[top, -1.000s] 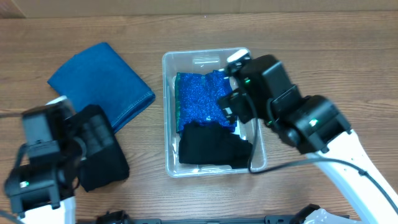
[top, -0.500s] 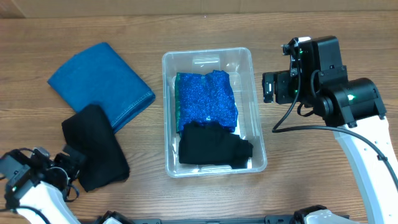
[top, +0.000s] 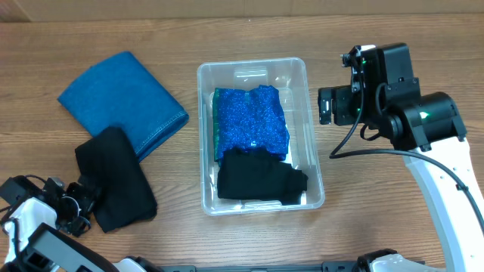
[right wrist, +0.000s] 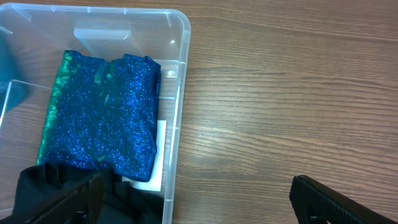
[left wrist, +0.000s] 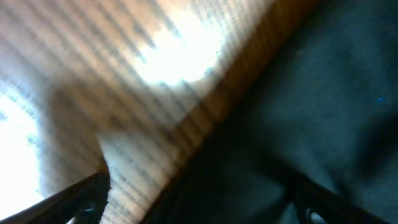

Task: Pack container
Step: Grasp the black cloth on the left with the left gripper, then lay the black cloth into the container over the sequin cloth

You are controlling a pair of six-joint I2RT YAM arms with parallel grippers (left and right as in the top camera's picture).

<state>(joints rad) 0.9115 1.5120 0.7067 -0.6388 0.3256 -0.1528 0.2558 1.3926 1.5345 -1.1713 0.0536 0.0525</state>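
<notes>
The container (top: 252,63) sits mid-table, holding a sparkly blue cloth (top: 251,125) and a black garment (top: 257,177). A denim cloth (top: 121,98) and a black cloth (top: 117,177) lie to its left on the wooden table (top: 378,30). The left gripper (left wrist: 199,199) and right gripper (right wrist: 196,186) stand open.

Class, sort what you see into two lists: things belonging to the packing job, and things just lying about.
Job: container; glittery blue cloth and black garment inside; probably also folded denim and loose black cloth outside.
Lying about: just the wooden table.
</notes>
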